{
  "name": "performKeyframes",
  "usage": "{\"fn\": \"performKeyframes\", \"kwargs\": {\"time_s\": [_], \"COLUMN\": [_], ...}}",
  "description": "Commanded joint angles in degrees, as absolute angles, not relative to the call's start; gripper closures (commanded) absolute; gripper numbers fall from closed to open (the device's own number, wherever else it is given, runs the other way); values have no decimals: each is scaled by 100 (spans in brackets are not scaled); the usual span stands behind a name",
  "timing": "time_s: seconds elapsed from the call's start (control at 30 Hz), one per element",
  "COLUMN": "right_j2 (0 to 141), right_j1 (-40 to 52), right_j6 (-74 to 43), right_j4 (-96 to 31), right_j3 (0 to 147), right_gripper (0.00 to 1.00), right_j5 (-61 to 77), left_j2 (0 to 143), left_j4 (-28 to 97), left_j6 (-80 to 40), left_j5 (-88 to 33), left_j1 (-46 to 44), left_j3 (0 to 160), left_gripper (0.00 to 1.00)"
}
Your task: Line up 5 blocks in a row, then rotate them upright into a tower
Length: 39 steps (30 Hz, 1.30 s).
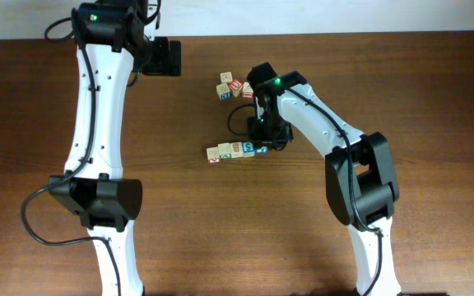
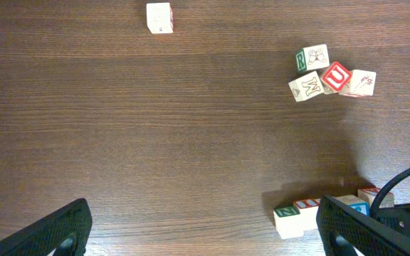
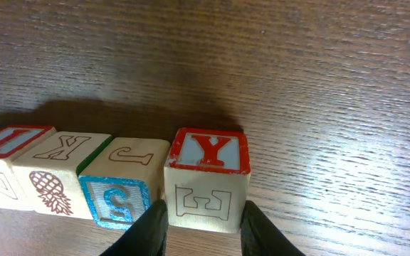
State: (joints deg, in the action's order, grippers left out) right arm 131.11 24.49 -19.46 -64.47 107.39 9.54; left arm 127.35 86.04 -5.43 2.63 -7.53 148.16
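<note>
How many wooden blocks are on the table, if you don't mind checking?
10. Five in a row, the Y block between the right fingers; four in a cluster nearby; one lone block apart. Some may be hidden.

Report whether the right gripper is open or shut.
Partly open. The right gripper is around the Y block. In the right wrist view both fingers press against its opposite sides, with no gap showing.
</note>
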Motion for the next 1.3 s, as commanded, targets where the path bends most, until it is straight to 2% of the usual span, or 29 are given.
{"fn": "performKeyframes", "kwargs": {"time_s": [0.0,0.03,0.17,0.4,0.5,0.73,1.27], "right_j2": [13087,13087,13087,13087,13087,13093,13098], "right_j1": [2484,2484,2484,2469,2357,2156,2191], "right_j6": [-1927,-1927,-1927,-1863,-1865,-1868,-1885], "right_j4": [-6523,-6563,-6683,-7032,-7247,-7063,-6320], "right_j3": [10704,10704,10748,11369,11695,11406,10565], "right_gripper": [69,68,53,50,53,78,81], "right_j5": [1011,1020,1098,1087,961,508,622], "left_j2": [12567,12567,12567,12567,12567,12567,12567], "left_j4": [8595,8595,8595,8595,8595,8595,8595], "left_j6": [-515,-517,-515,-515,-515,-515,-515], "left_j5": [329,329,329,327,327,329,329], "left_j1": [-742,-742,-742,-742,-742,-742,-742], "left_j3": [14779,14779,14779,14779,14779,14779,14779], "left_gripper": [1,1,1,1,1,1,1]}}
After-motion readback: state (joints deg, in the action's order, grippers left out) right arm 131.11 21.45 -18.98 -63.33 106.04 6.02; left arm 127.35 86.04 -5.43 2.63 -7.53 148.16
